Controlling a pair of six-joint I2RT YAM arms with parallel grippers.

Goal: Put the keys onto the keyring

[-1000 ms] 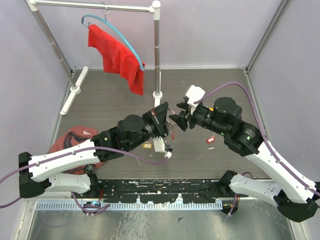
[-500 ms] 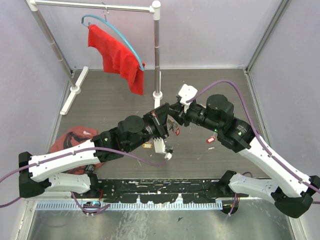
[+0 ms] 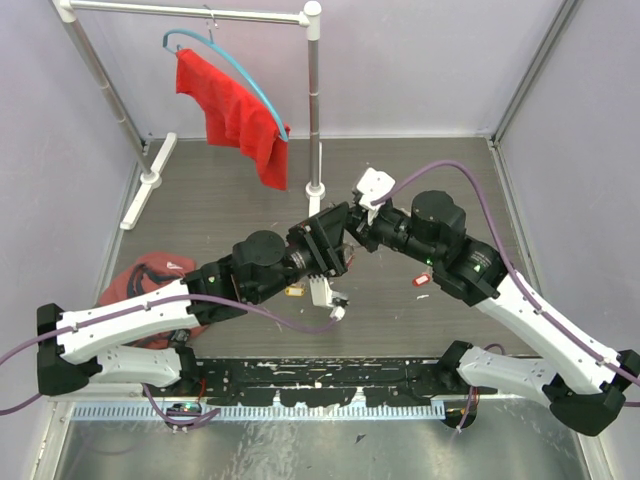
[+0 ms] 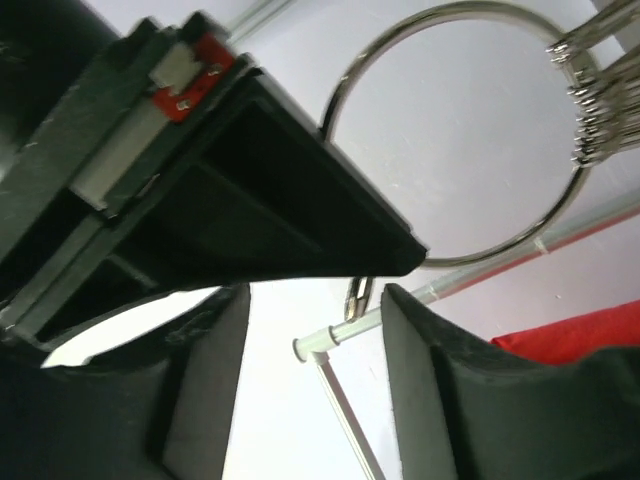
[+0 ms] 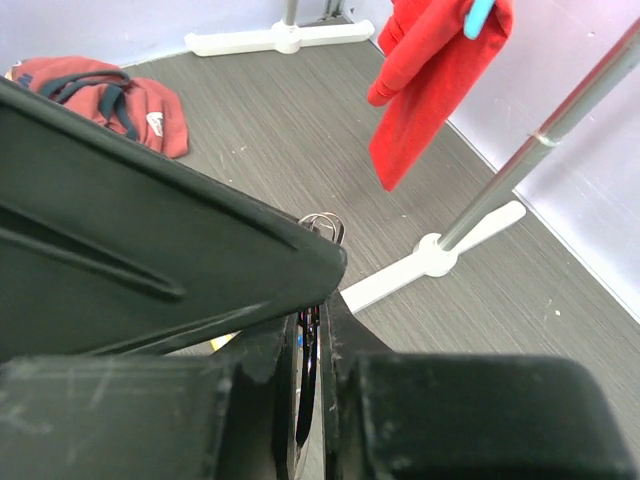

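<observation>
The keyring (image 4: pixel 341 88), a wide silver wire ring with a bunch of keys (image 4: pixel 600 100) threaded on its right side, hangs in the air in the left wrist view. My right gripper (image 5: pixel 312 350) is shut on its thin wire, and a loop of the ring (image 5: pixel 322 222) shows above my left gripper's body. In the top view the two grippers meet above the table's middle, the left gripper (image 3: pixel 338 228) tip to tip with the right gripper (image 3: pixel 355 238). My left gripper (image 4: pixel 315 380) is open, with nothing between its fingers (image 4: pixel 205 380). A red-tagged key (image 3: pixel 421 280) lies on the table.
A white clothes rack (image 3: pixel 313 100) stands at the back with a red cloth (image 3: pixel 232 115) on a blue hanger. A red bag (image 3: pixel 150 275) lies at the left. A small yellowish tag (image 3: pixel 294 291) lies under my left arm.
My right gripper has moved left to meet the left one and closed on the keyring. My left gripper has opened and let go of the ring.
</observation>
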